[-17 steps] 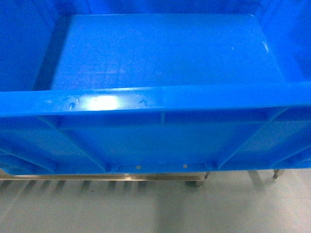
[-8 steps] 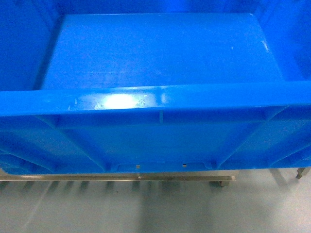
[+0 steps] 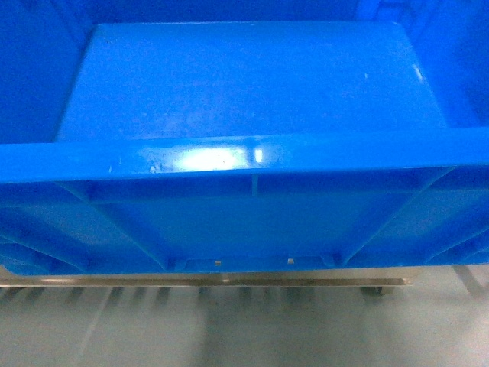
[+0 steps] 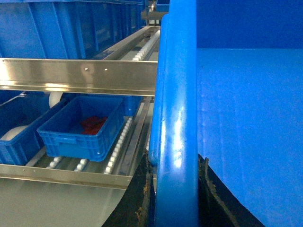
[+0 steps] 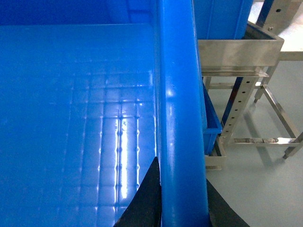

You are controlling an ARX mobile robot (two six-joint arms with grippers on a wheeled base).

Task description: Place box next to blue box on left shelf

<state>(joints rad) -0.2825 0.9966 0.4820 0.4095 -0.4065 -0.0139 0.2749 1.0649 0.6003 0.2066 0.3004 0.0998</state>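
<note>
Both hands pinch the rim of the crate (image 3: 252, 84): the left hand (image 4: 177, 198) has its dark fingers (image 4: 215, 201) on either side of the rolled left rim, and the right hand (image 5: 182, 203) clamps the right rim in the same way. Held between them, the bright-blue crate fills the head view, its smooth floor bare and glossy, its ribbed near wall showing two small holes near the base. Just below that wall runs a steel rail of the roller shelf (image 3: 229, 281). Left of the crate, the left wrist view shows the shelf's rails (image 4: 75, 75) with rows of small white rollers; a smaller blue bin (image 4: 80, 127) with something red inside sits on a lower level, and larger blue crates (image 4: 61, 26) stand on the level above. Right of the crate, a perforated steel frame (image 5: 239, 94) stands on a pale grey-green floor (image 5: 265, 189).
</note>
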